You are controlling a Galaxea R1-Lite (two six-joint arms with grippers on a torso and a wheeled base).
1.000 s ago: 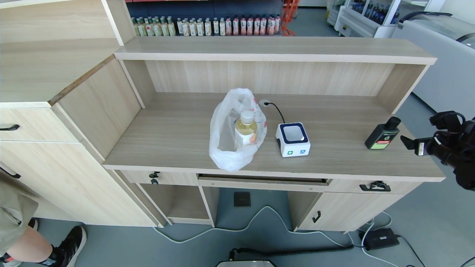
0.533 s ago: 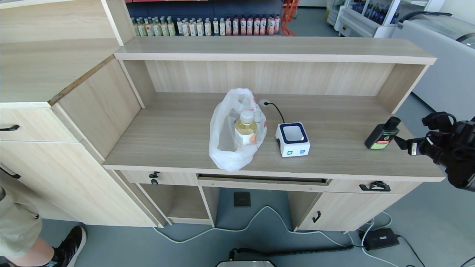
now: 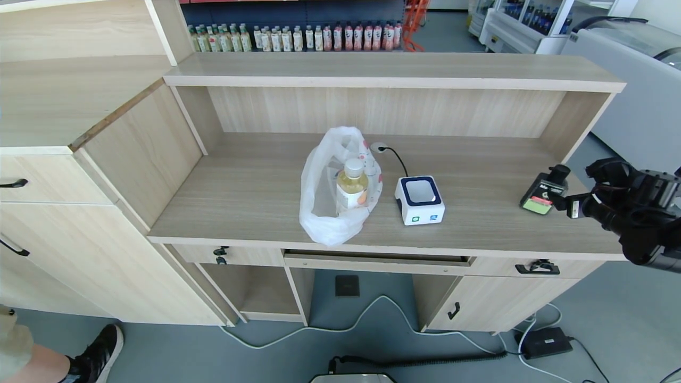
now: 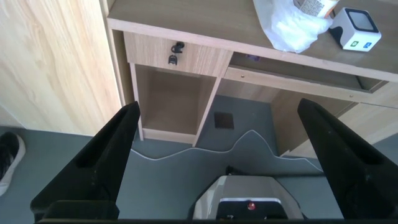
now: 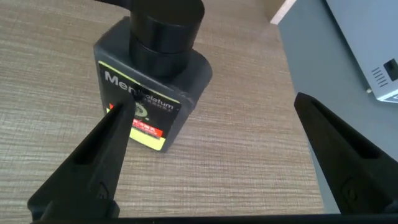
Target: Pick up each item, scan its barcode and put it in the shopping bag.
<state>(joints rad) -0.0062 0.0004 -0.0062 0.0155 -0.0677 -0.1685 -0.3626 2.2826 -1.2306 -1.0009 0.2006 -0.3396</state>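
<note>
Shows right gripper (image 5: 217, 162) at far right of the head view, jaws spread wide, gripping nothing, one finger just beside the dark bottle (image 3: 542, 194) on the counter (image 3: 479, 223). Shows left gripper (image 4: 224, 155) spread too, empty.

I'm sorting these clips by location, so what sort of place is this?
Probably a shop's checkout: a scanner stands on the counter beside a bag, and rows of drinks line the shelves behind.

Holds right gripper (image 5: 211, 102) wide open at counter's (image 3: 479, 226) right edge — hangs left gripper (image 4: 217, 106) high before its front edge, equally spread.
</note>
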